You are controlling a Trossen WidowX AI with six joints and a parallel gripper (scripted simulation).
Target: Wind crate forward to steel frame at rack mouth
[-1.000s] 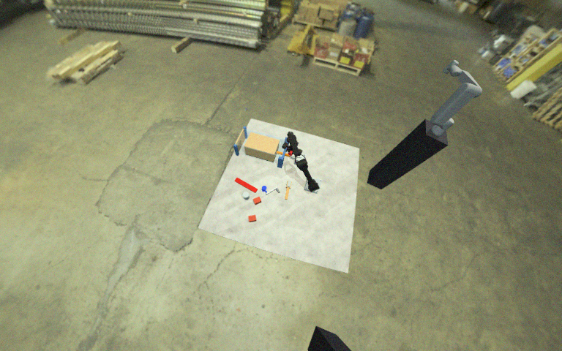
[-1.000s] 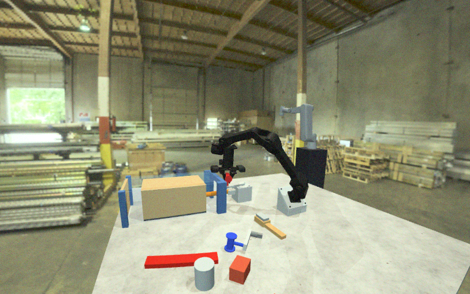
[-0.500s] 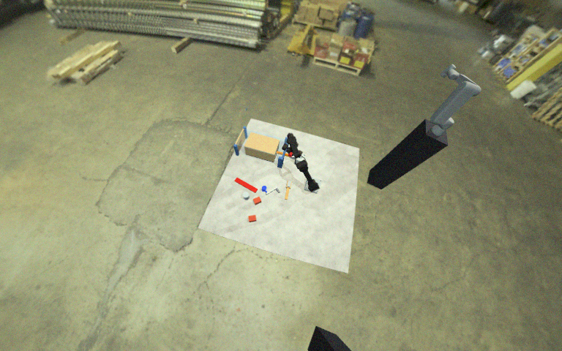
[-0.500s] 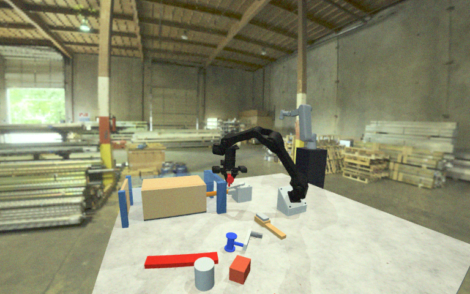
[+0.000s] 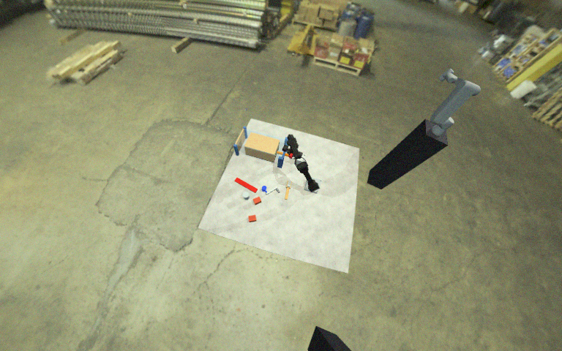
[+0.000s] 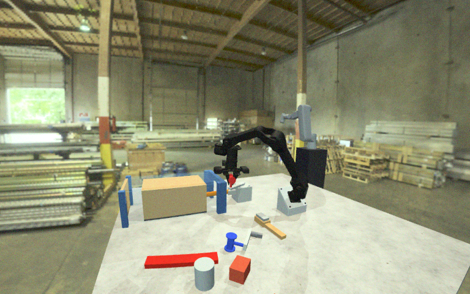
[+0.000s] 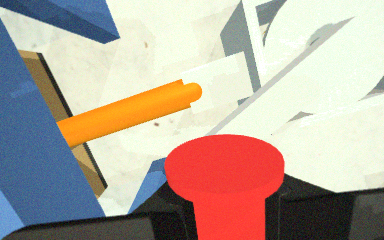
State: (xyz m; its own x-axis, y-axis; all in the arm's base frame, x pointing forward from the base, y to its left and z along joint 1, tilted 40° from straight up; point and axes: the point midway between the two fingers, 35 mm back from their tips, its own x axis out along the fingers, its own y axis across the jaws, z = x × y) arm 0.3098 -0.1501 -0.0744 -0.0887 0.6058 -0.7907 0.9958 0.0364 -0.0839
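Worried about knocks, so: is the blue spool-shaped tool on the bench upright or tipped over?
Upright: the blue spool-shaped tool stands on one round end, the other on top.
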